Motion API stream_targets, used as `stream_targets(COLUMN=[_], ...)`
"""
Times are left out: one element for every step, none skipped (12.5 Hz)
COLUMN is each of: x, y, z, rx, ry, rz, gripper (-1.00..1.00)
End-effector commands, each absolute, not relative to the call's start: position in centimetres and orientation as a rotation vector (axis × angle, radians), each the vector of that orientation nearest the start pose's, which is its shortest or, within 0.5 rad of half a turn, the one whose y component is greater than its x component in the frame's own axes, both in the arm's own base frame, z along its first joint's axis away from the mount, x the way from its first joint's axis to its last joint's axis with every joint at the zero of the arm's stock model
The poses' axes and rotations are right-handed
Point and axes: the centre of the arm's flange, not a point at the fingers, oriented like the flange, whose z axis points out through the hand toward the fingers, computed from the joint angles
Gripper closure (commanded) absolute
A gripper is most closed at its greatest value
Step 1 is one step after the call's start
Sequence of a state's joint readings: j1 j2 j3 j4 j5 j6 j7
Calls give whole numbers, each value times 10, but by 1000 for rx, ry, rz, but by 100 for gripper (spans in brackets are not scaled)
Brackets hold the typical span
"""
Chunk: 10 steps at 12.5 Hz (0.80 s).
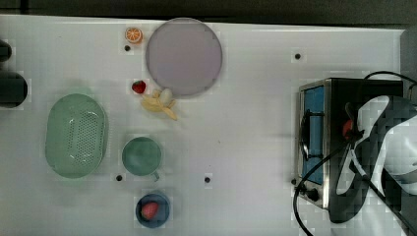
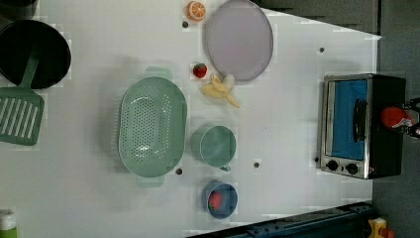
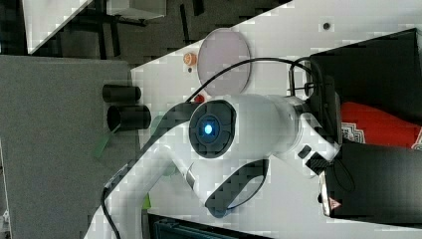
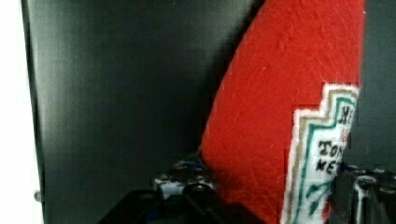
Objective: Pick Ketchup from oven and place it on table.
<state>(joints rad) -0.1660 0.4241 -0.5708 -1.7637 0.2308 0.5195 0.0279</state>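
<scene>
The ketchup bottle lies on top of the black toaster oven, not yet lifted; carrying it over to the white table and setting it down are all left to do. My fingers stand one either side of its red body with the label between them; they already pinch it. My gripper reaches over the oven's roof, my arm stretched across from beyond the oven's back.

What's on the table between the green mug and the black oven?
Nothing but bare white tabletop with one small dark dot lies between the round green mug and the black boxy toaster oven, as the top view shows.
</scene>
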Motion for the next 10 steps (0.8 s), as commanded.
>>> stream_targets(x=[531,535,539,543,548,551,554,556,558,560], y=[-374,-365,-354,-338,-316,-289,-258,-225,-192,-161], z=[428,449,470,490,508,522,532,541,550,556], rx=[-2234,-2282,-2335,-2386,-2447,-2512,-2564,-2606,-2647,-2686], ry=[2158,2100,2045,1997,1940,1874,1801,1722,1641,1564], rz=[-129,-161,-193,-215,-215,-185,-135,-74,-26,11], gripper=[-26,-26,-26,-26,-26,-26,-26,-26,-26,-26])
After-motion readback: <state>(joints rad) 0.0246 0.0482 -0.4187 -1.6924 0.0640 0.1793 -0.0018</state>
